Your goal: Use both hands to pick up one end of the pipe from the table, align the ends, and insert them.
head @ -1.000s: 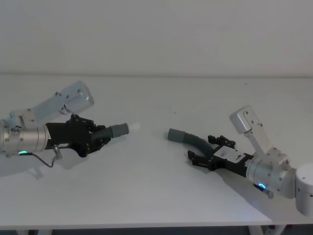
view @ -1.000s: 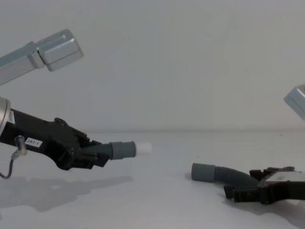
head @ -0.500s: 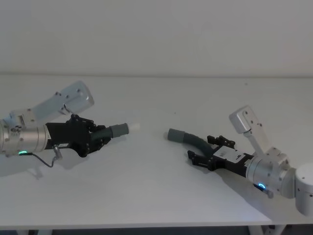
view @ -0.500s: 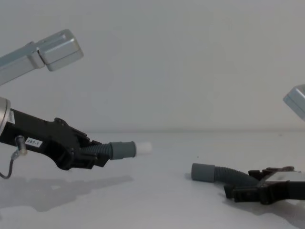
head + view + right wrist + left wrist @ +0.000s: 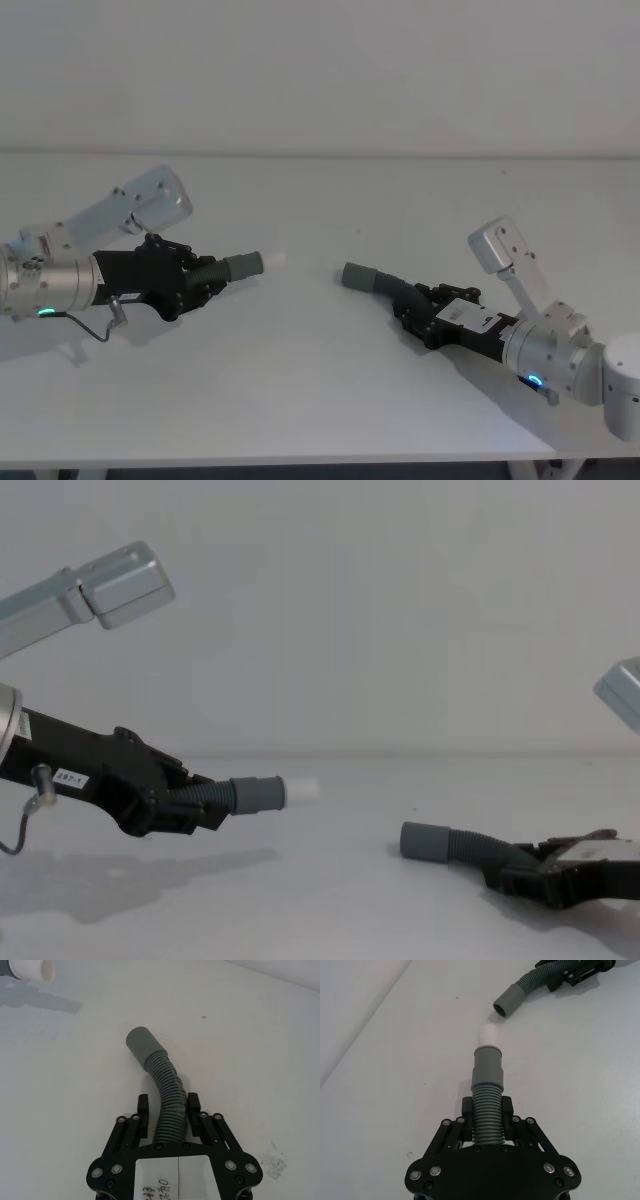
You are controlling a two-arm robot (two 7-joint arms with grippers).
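My left gripper (image 5: 203,281) (image 5: 487,1112) (image 5: 200,811) is shut on the ribbed part of the shorter pipe piece (image 5: 487,1105) and holds it off the table (image 5: 300,390). Its grey cuff (image 5: 243,266) (image 5: 258,794) and white tip (image 5: 275,258) (image 5: 490,1035) point toward the other piece. The longer pipe piece (image 5: 388,285) (image 5: 164,1077) lies on the table at the right, its open grey cuff (image 5: 356,276) (image 5: 141,1042) (image 5: 424,840) facing left. My right gripper (image 5: 415,312) (image 5: 168,1108) (image 5: 515,865) is low on the table, with its jaws closing around this piece's ribbed middle.
The white table stretches bare between the two pieces, with a gap of free surface between white tip and open cuff. A pale wall (image 5: 320,70) stands behind. The table's front edge (image 5: 300,462) runs close below both arms.
The right gripper's jaws, spread wide around the longer piece before, have drawn in towards it. The left arm and its piece have hardly moved.
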